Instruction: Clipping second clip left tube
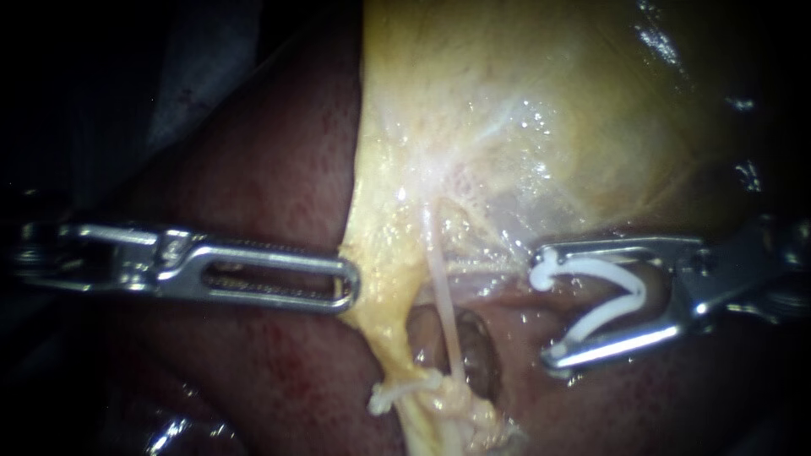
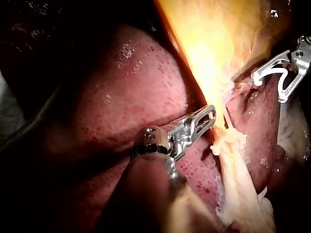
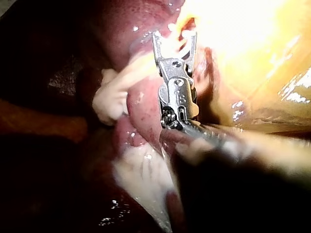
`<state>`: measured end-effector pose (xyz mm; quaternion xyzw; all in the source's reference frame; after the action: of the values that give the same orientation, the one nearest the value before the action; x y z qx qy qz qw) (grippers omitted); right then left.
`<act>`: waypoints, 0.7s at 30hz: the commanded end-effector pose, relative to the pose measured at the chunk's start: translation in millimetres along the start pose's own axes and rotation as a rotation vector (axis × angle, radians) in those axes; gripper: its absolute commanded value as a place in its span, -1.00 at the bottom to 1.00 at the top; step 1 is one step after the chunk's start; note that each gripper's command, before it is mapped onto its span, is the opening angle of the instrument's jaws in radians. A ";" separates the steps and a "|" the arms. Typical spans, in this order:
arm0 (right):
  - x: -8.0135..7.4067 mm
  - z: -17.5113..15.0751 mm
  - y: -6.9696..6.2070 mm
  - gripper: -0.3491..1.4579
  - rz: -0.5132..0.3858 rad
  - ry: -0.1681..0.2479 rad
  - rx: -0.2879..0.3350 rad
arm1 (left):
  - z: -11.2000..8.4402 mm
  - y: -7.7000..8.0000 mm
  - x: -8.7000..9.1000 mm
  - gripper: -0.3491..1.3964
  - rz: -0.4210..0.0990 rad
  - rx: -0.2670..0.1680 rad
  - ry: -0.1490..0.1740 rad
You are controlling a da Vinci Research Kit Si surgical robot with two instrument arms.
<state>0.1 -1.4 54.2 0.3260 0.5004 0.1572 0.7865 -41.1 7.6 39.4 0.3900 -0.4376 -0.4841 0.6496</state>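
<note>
Claw [image 1: 546,309] of my right instrument gapes wide, cradling a white plastic V-shaped clip [image 1: 612,297] near the slick, yellowish left tube [image 1: 387,342]. A fastened clip [image 1: 397,393] sits lower on that tube. Best to straddle the whole soft tube squarely, clear of that one, before squeezing.
</note>
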 end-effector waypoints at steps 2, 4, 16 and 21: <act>-0.1 0.6 -0.1 0.03 0.007 -0.002 0.007 | 0.0 -0.1 0.0 -1.00 0.000 -0.001 -0.001; -0.2 1.1 -0.1 0.03 0.017 -0.004 0.005 | 0.1 -0.2 0.0 -1.00 0.000 -0.001 -0.001; -2.0 4.6 0.3 0.01 0.061 -0.051 0.015 | 0.3 -0.7 0.0 -1.00 -0.002 -0.003 -0.003; -2.9 6.2 0.8 0.01 0.069 -0.068 0.020 | 0.4 -0.7 0.0 -1.00 -0.002 -0.004 -0.004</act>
<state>4.5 -4.9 58.8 0.3583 0.4611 0.1687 0.7940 -41.7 7.4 38.8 0.3882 -0.4378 -0.4862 0.6490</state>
